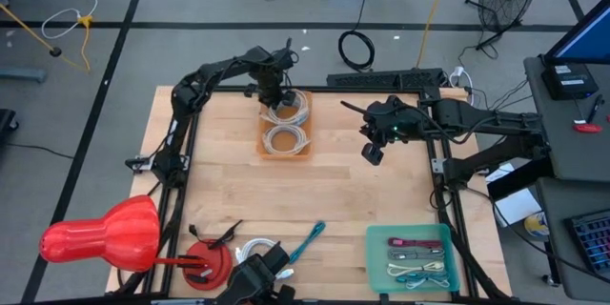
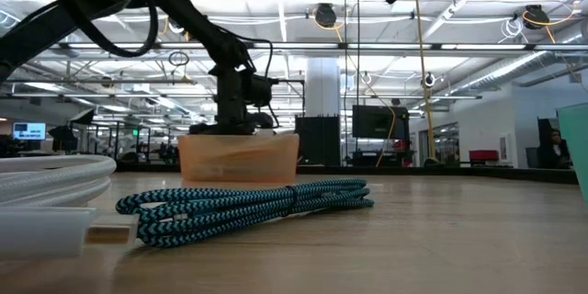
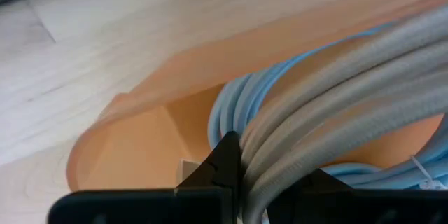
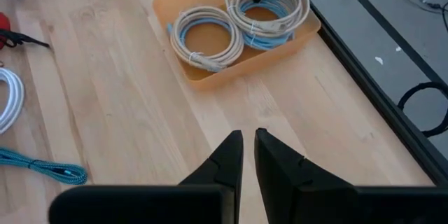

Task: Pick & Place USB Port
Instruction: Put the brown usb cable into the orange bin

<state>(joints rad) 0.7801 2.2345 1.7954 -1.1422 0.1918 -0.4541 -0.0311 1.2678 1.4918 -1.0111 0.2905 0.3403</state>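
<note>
An orange tray [image 1: 259, 143] stands at the table's far middle and holds coiled cables. A white coil [image 4: 206, 38] lies flat in its near half. In the far half, a white-grey coil [image 4: 273, 3] sits over a pale blue coil [image 3: 234, 101]. My left gripper [image 1: 272, 93] points down at the left side of that white-grey coil and is shut on it. My right gripper [image 1: 372, 152] hangs shut above the bare table to the right of the tray, with nothing between its fingers [image 4: 234, 147]. My left gripper comes from above, pointing down, at the white-grey coil's left side. Several strands [image 3: 280, 147] run between its fingers, and the bundle hides one fingertip. The rest of the coil reaches into the tray over the pale blue coil. How far back the strands sit I cannot tell.
A green tray [image 1: 376, 267] with several cables stands at the near right. A teal braided cable [image 1: 310, 240] and a white cable [image 1: 253, 248] lie near the front edge, beside red objects [image 1: 100, 233] at the near left. Bare wood lies between the two trays.
</note>
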